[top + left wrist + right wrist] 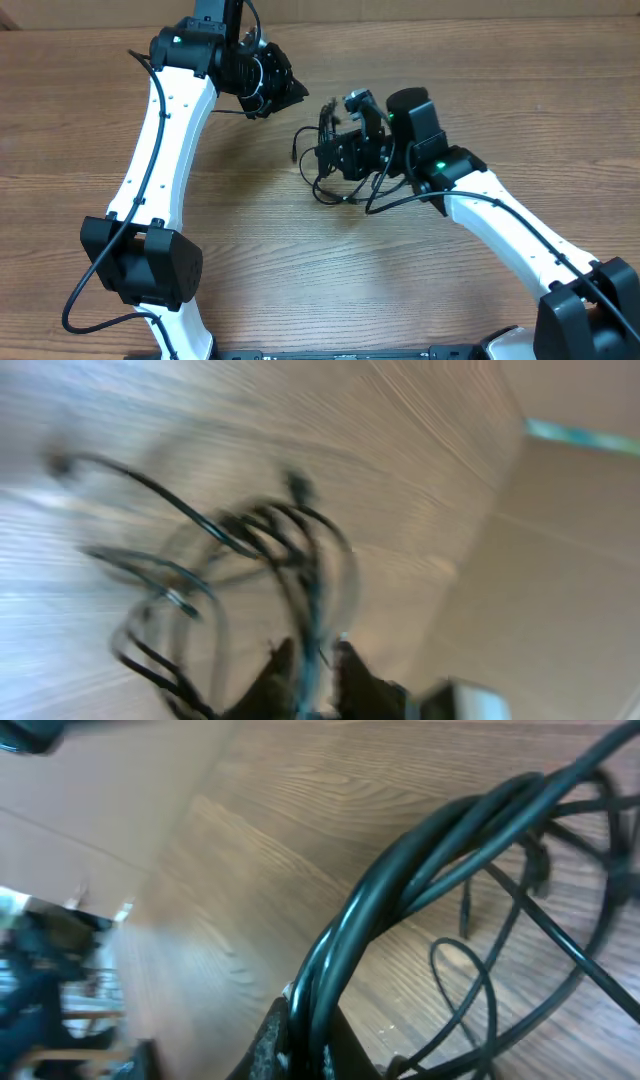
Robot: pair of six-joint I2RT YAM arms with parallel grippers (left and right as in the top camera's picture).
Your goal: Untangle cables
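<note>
A tangle of black cables hangs above the wooden table at centre. My right gripper sits in the tangle. In the right wrist view its fingers are shut on a bundle of thick black cables, with more loops hanging beyond. My left gripper is up and to the left of the tangle. The left wrist view is blurred. Its fingers are slightly open above a dark teal-black cable that leads to the looped tangle.
The wooden table spreads all round the tangle. A pale wall or board stands past the table's far edge. Both arms' white links cross the left and right sides of the overhead view.
</note>
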